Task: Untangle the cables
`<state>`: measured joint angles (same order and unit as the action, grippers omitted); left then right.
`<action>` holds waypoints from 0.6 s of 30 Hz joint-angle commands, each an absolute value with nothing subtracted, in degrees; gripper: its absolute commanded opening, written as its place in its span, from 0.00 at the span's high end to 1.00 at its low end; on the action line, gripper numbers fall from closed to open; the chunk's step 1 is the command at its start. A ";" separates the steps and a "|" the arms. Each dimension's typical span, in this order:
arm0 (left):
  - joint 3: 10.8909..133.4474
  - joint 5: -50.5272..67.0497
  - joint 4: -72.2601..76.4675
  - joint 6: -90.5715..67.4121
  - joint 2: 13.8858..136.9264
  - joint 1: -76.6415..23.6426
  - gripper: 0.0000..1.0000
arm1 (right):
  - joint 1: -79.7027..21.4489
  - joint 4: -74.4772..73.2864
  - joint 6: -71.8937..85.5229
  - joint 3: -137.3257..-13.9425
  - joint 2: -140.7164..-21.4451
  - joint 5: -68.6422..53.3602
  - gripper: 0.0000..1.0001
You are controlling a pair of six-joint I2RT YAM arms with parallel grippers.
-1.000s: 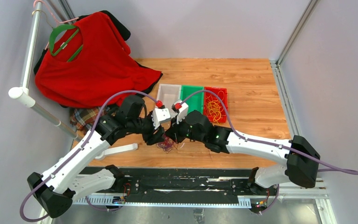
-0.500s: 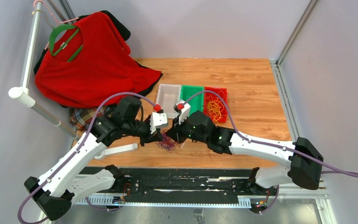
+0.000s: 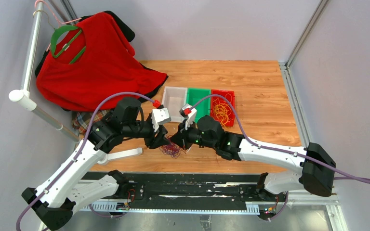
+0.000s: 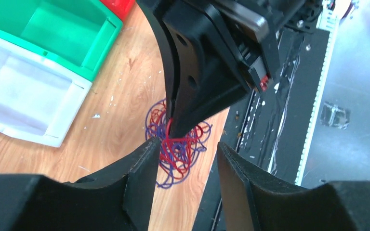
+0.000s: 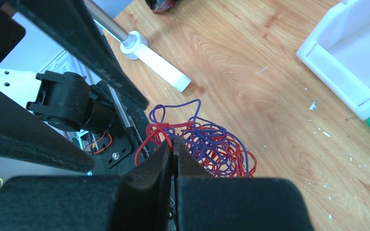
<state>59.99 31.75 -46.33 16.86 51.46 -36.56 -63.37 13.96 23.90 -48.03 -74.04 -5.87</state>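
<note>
A loose knot of cables (image 4: 182, 153), hair-thin curly strands of dark red and purple looped through one another, hangs from the right gripper above the wooden table (image 3: 260, 96) near its front edge, between the 2 arms. From the left wrist camera the heap reads as a flat scribble, red dense at the middle, purple loops straying at the rim.

The right gripper (image 5: 173, 143) points mostly sideways at the top of the heap with its fingers pressed together. A red strand arches up to the tips and is pinched there.

The left gripper (image 4: 188, 145) hangs just beside it with its 2 fingers apart, the heap showing in the gap and nothing held.

Behind them, 3 bins stand in a row, white (image 3: 173, 97), green (image 3: 200, 96) and red (image 3: 230, 96). Yellow-orange wires (image 3: 220, 113) curl inside the red one.
</note>
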 commanded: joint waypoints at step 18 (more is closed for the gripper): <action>59.41 41.89 -47.85 12.04 53.52 -32.79 0.69 | -65.74 15.53 20.69 -52.01 -71.56 -8.53 0.99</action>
